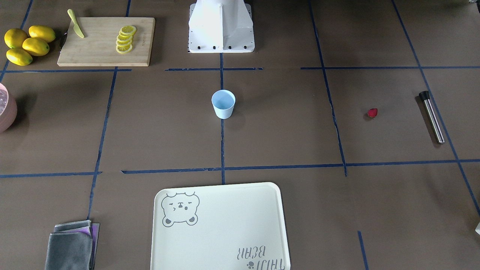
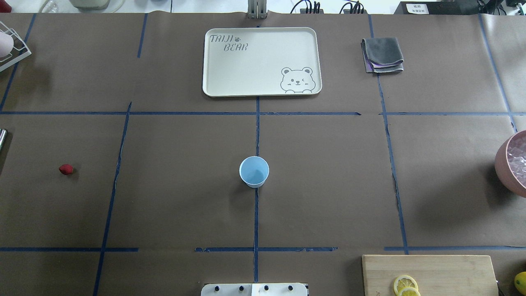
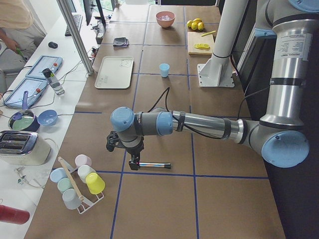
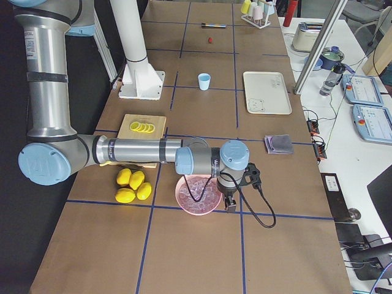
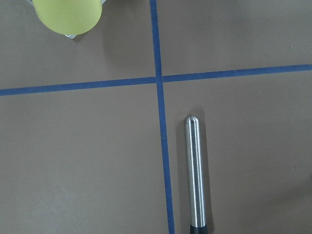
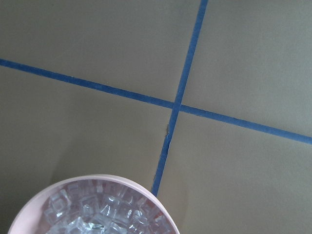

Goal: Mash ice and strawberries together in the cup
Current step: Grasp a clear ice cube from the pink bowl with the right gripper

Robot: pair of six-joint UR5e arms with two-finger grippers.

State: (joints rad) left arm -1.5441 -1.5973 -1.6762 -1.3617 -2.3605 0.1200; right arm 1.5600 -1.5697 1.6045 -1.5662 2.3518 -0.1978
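Observation:
The pale-blue cup (image 2: 254, 172) stands upright at the table's middle and looks empty. A small dark-red strawberry (image 1: 372, 113) lies alone on the paper on my left side, beside a steel muddler (image 1: 432, 117) with a black end. Ice (image 6: 97, 214) fills the pink bowl (image 4: 197, 195) on my right side. My left gripper (image 3: 133, 162) hangs over one end of the muddler (image 5: 196, 175). Over the bowl's near rim hangs my right gripper (image 4: 231, 205). Both are wide open.
A cream bear tray (image 2: 261, 61) lies beyond the cup, a folded grey cloth (image 2: 382, 55) to its right. A wooden board (image 1: 107, 41) carries lemon slices and a yellow knife, whole lemons (image 1: 28, 44) beside it. A rack of cups (image 3: 77, 181) stands at the left end.

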